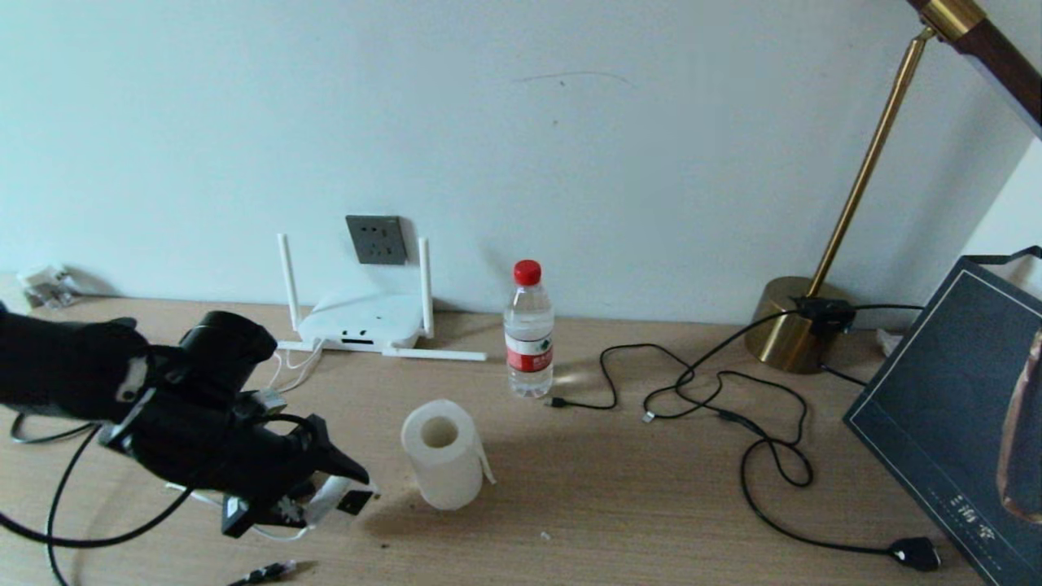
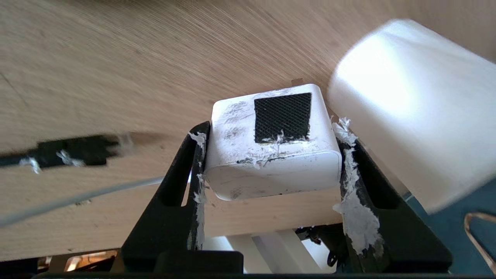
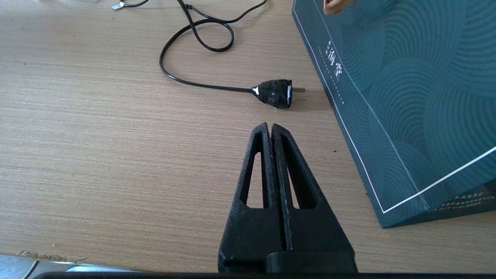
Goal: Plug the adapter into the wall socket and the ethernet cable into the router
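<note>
Adapter [image 2: 271, 151] pinched in left end effector [image 2: 271, 162] beside paper roll [image 1: 444, 454]; right end effector [image 3: 271, 130] pressed together, idle

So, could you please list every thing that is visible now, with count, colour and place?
adapter: 1, white, in left gripper
wall socket: 1, dark grey, on wall
router: 1, white, under socket
ethernet cable: 1, black, table's front left
bottle: 1, clear, red cap, centre
paper roll: 1, white, beside adapter
power plug: 1, black, beside box
box: 1, dark teal, right
lamp: 1, brass, back right
table: 1, wood
left gripper: black, gripping adapter
right gripper: black, shut, above table
</note>
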`<state>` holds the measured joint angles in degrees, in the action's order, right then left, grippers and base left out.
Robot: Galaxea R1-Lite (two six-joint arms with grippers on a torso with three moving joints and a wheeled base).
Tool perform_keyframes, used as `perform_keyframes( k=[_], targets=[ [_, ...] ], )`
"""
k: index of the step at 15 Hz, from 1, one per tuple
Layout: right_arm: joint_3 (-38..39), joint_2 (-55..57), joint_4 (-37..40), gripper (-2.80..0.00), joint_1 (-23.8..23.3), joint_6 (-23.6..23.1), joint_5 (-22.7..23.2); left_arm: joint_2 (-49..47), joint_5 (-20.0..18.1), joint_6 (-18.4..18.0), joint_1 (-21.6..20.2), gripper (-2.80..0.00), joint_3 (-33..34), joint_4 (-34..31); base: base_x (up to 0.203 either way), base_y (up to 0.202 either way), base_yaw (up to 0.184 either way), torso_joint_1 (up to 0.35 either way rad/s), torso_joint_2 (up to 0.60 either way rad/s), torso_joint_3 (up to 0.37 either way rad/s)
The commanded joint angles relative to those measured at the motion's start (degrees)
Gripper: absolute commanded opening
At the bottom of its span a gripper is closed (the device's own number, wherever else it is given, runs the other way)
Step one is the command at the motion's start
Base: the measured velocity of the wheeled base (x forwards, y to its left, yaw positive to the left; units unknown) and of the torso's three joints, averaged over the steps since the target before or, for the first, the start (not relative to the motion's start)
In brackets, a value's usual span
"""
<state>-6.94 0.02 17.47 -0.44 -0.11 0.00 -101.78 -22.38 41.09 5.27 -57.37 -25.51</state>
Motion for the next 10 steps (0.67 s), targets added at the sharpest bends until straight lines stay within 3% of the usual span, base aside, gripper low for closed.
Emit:
perform_keyframes(
  k=[1,8,9,10],
  targets=[
    [0.0,0.0,0.1,-2.80,0.0,0.0,0.0,-1.4,-0.1,0.2,-0.7,-2.80,0.1,-0.1,0.000,0.000,0.000,0.000,0.00,0.000],
    [0.0,0.0,0.1,-2.80,0.0,0.0,0.0,-1.4,0.9,0.0,-1.4,-2.80,0.2,0.0,0.000,0.000,0.000,0.000,0.00,0.000],
    [0.0,0.0,0.1,-2.80,0.0,0.0,0.0,-1.1,0.9,0.0,-1.4,0.00,0.3,0.0,0.000,0.000,0.000,0.000,0.00,0.000],
    [0.0,0.0,0.1,-2.80,0.0,0.0,0.0,-0.9,1.0,0.0,-1.4,0.00,0.3,0.0,0.000,0.000,0.000,0.000,0.00,0.000]
  ],
)
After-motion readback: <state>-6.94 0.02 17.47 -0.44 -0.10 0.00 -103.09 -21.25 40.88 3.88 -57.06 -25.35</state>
